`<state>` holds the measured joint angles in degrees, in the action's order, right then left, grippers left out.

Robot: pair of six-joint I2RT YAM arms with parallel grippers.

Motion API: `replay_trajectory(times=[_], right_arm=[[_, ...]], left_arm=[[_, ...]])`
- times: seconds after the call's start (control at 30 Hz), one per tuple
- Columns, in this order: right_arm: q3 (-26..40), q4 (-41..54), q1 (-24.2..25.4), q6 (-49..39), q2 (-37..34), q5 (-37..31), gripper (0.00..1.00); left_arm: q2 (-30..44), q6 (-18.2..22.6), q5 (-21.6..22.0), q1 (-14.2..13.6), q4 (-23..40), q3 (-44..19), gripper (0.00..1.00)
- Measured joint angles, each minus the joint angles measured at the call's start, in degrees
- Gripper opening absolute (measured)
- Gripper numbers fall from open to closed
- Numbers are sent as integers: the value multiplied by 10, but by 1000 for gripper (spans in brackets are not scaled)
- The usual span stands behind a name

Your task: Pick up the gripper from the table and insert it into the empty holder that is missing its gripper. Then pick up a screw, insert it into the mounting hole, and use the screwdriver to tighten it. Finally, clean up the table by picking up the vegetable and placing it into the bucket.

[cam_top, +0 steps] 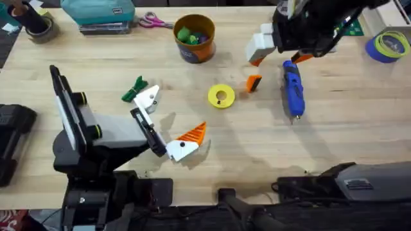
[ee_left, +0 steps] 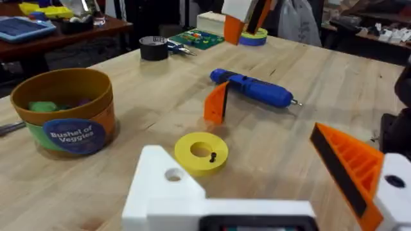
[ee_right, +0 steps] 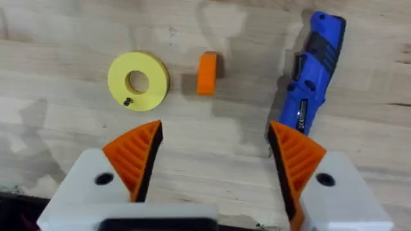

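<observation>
One pale wooden table (cam_top: 334, 147); cluttered room behind

Left arm links: black, boxy, with yellow-green rings at the joints, seen at the lower left of the overhead view.
Left end effector (cam_top: 166, 125): white angular finger mounts; one carries an orange ribbed pad (ee_left: 350, 168) with a black back edge, the other mount (ee_left: 168, 186) is bare white with a small round hole.
Right arm: dark and blurred at the upper right of the overhead view.
Right end effector (ee_right: 214, 159): two white mounts, each with a dark screw hole, both fitted with orange ribbed wedge pads (ee_right: 136, 156) edged in black.
Bases: black housings along the bottom edge overhead.
</observation>
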<state>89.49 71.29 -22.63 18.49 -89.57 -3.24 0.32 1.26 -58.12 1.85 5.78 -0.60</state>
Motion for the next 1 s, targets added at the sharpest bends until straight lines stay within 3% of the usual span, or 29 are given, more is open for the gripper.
replay_trajectory(times=[0.43, 0.7, 1.0], right_arm=[[-114, -92, -2, -5, -1, -15, 996], [-126, -128, -14, -36, -9, -8, 996], [-126, -150, -10, -53, -69, -1, 982]], left_arm=[[0, 0, -2, 0, 0, 0, 986], [0, 0, -2, 0, 0, 0, 986], [0, 0, -2, 0, 0, 0, 985]])
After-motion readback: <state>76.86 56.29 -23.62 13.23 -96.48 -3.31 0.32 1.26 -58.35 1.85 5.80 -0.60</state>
